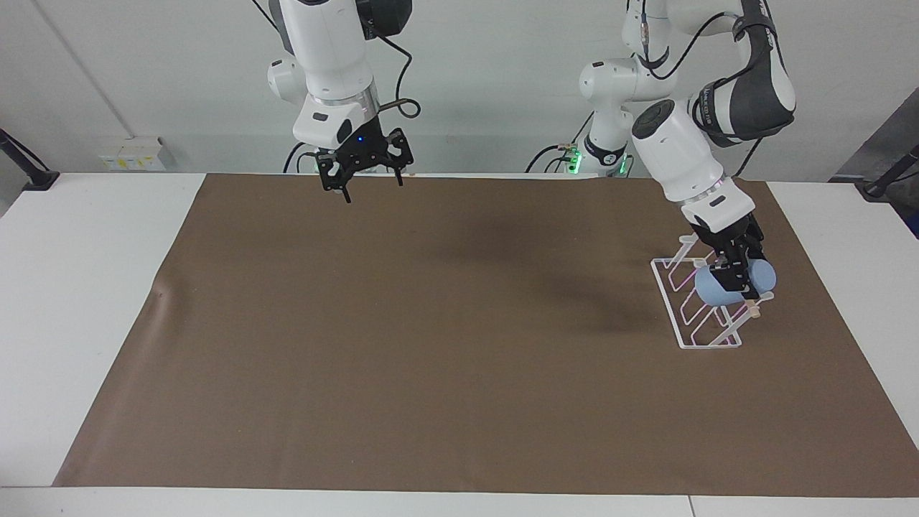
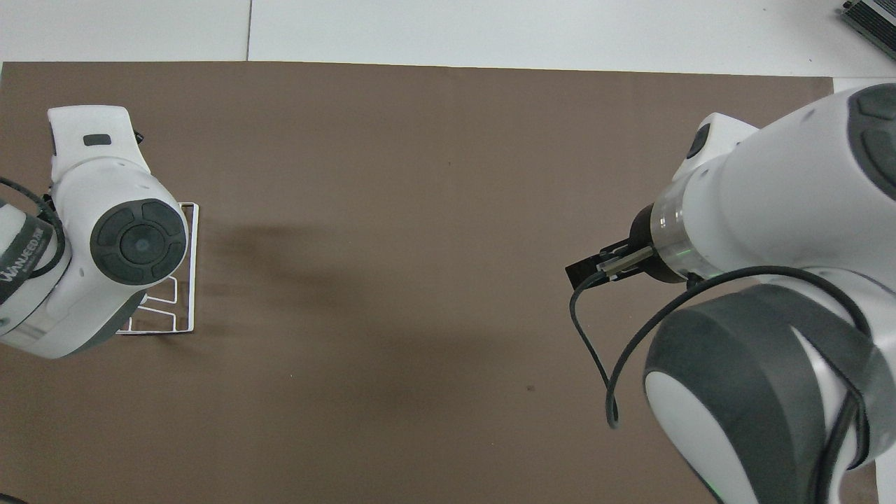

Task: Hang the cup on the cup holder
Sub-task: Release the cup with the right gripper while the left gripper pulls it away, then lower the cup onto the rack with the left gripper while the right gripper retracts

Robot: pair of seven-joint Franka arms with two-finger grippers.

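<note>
The light-blue cup (image 1: 732, 285) lies on its side at the right of the facing view, clamped in the left gripper (image 1: 736, 278), whose fingers grip it around its body. It sits against the cup holder (image 1: 678, 316), by the wooden dowel (image 1: 751, 309); contact is unclear. The brown mat (image 1: 431, 345) covers the white bench (image 1: 86, 244). At the upper left, the right gripper (image 1: 367, 181) hangs spread wide, holding nothing, above the mat's edge.
</note>
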